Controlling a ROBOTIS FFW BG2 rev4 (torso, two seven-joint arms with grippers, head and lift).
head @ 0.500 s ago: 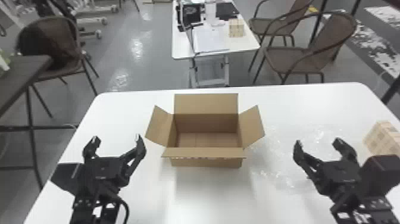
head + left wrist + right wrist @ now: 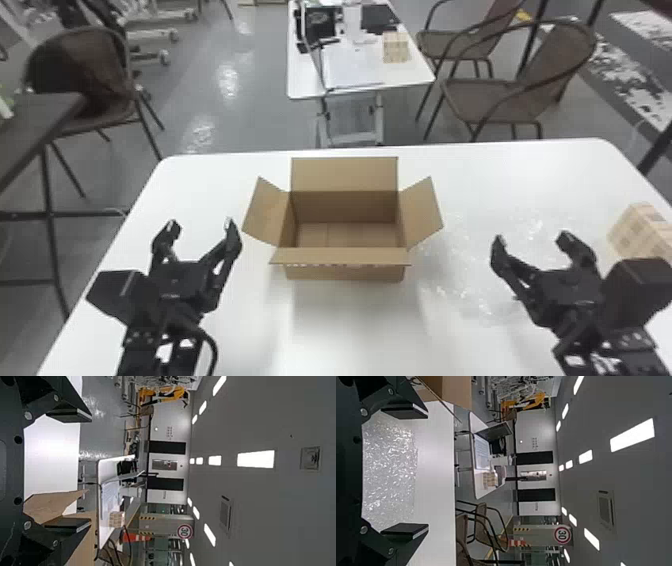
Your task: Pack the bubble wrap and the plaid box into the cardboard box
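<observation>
Brown cardboard, plain and matt: at the middle of the white table [image 2: 210,185], the cardboard box [image 2: 345,273], upright and open-topped, with side flaps spread left and right, far flap raised, near flap folded outward, and a seam on the inner floor. To its right on the table, the bubble wrap [image 2: 387,471], clear, thin and spread out, with a crinkled surface full of small bright glints. Farther right, by the table's right edge, the plaid box [image 2: 637,230], pale tan with a faint pattern of squares, partly cut off by the edge of the head view. Left of the cardboard box, the left gripper [image 2: 201,226], with jaws wide apart and empty. Near the bubble wrap, the right gripper [image 2: 532,240], also with jaws wide apart and empty.
</observation>
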